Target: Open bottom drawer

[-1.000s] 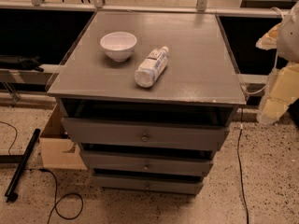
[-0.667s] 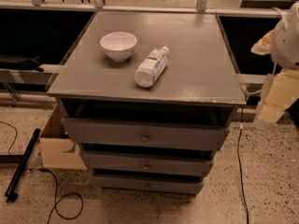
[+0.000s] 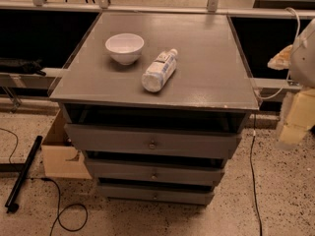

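Bottom drawer [image 3: 147,192] is sitting lowest in the grey cabinet [image 3: 206,58], a thin strip with a small round knob [image 3: 155,196] at its middle, and it is looking pushed in, set back a little under the middle drawer [image 3: 123,170]. Above that, the top drawer [image 3: 108,137] is showing the tallest front, with a dark gap over it below the cabinet top. In the one camera view we are seeing our gripper [image 3: 294,124] hanging at the right edge, beside the cabinet's right corner at about the height of the top drawer, well apart from the bottom drawer and touching nothing; it is spread wide open. On the cabinet top a white bowl [image 3: 125,47] is standing upright, and just to its right a plastic bottle [image 3: 159,71] is lying on its side. A cardboard box [image 3: 59,154] is resting on the floor against the cabinet's left side, near a black cable [image 3: 69,219].
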{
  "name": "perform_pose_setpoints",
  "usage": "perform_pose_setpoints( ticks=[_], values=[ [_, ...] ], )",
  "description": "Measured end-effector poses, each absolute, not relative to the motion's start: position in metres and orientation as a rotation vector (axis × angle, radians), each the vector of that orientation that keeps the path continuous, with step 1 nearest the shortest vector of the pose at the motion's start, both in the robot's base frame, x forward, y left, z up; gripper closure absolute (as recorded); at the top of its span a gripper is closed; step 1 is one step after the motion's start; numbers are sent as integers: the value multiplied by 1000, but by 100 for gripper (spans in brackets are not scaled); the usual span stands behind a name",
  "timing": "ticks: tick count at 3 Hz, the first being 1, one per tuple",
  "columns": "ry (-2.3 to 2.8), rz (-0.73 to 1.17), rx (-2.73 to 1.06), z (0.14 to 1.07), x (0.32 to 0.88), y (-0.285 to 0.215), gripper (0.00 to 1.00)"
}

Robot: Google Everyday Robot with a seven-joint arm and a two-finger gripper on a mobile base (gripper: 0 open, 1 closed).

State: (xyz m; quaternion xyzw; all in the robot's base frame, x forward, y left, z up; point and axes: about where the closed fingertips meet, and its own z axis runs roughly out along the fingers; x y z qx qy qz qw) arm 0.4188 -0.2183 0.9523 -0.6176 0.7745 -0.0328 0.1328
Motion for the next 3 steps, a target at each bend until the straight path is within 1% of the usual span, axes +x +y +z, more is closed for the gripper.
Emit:
perform_pose_setpoints(
  ticks=[3],
  values=[
    [2291,-55,-1828,928,353,-239,0]
  ],
)
